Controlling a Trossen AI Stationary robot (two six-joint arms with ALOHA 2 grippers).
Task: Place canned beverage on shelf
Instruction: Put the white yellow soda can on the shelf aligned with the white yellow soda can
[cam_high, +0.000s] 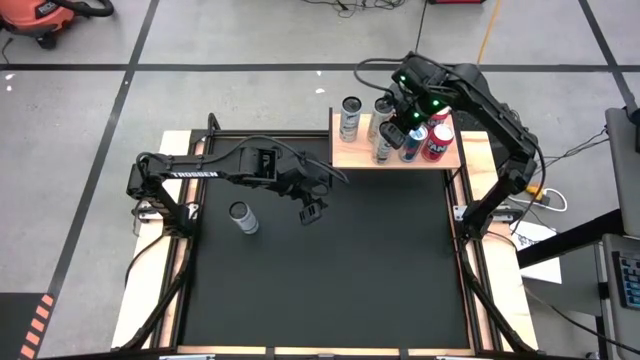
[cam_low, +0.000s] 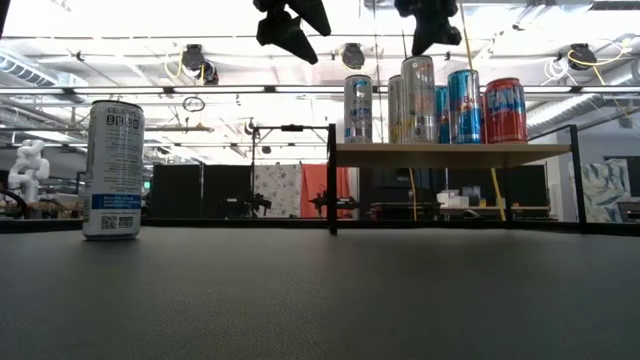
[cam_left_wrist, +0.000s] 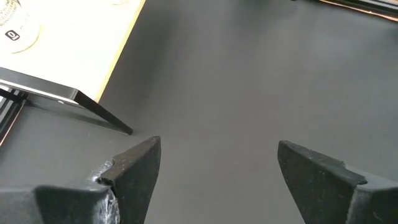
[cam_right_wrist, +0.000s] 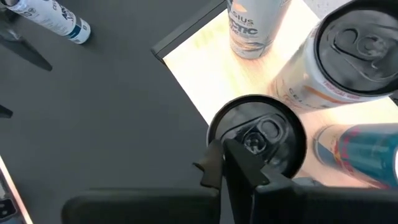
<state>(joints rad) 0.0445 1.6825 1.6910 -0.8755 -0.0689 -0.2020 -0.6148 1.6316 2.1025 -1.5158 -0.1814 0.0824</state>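
The light wooden shelf stands at the mat's far right and bears several upright cans, among them a silver one, a blue one and a red one. My right gripper is shut and hangs over the dark top of one shelf can. One more white can stands upright on its base on the black mat at the left. My left gripper hangs open above the mat, to the right of that can, with nothing between its fingers. My right gripper points steeply down at the dark-topped can's lid, its shut fingertips over the lid's edge. Whether they touch the lid, I cannot tell. The can stands upright on the shelf.
The shelf's thin black legs stand on the mat's far part. Wooden boards and black rails frame the mat. Bare mat stretches across the middle and near side. The shelf cans stand close together under my right arm.
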